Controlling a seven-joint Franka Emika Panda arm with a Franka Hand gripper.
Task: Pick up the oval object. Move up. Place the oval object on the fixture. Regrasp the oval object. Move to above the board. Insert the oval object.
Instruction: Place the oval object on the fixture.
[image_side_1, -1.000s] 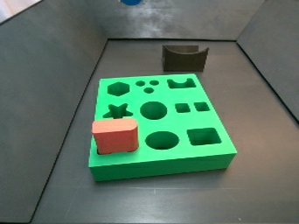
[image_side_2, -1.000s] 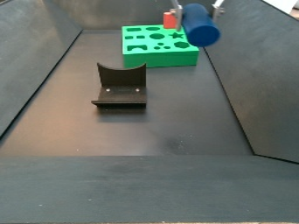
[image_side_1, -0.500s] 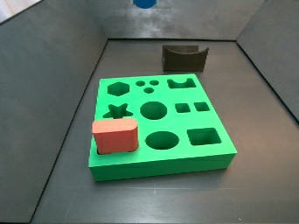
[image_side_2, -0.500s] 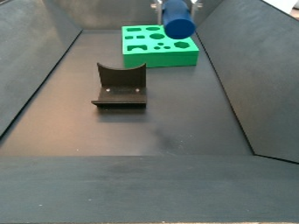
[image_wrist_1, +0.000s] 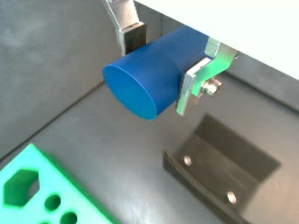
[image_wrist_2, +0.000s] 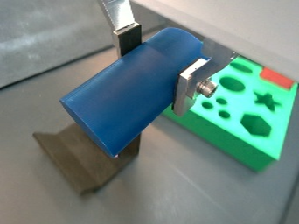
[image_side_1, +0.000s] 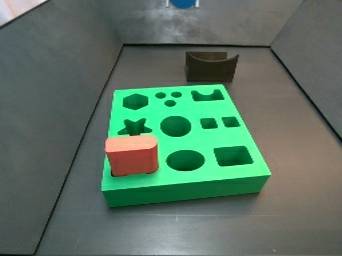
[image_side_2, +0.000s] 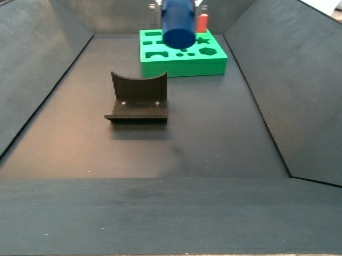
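Gripping the blue peg (image_wrist_1: 155, 76) sideways, the gripper (image_wrist_2: 158, 61) hangs high over the fixture (image_side_2: 136, 98); a misaligned descent could knock it off the notch, imo.

No text, label, brand, number or sign can be read in any view. The oval object (image_wrist_1: 156, 77), clamped in the gripper (image_wrist_1: 163, 59) above the desk, has plain blue faces in both wrist views. The board (image_side_1: 183, 146) carries only shaped holes on its green top, with no lettering. The red block (image_side_1: 131, 156) standing on the board is unmarked. The fixture (image_side_2: 136, 98) is bare and dark in both side views. In a wrist view, only two screw holes show on the fixture's plate, with no writing beside them. The silver fingers (image_wrist_2: 195, 78) show a bolt head and no engraving.
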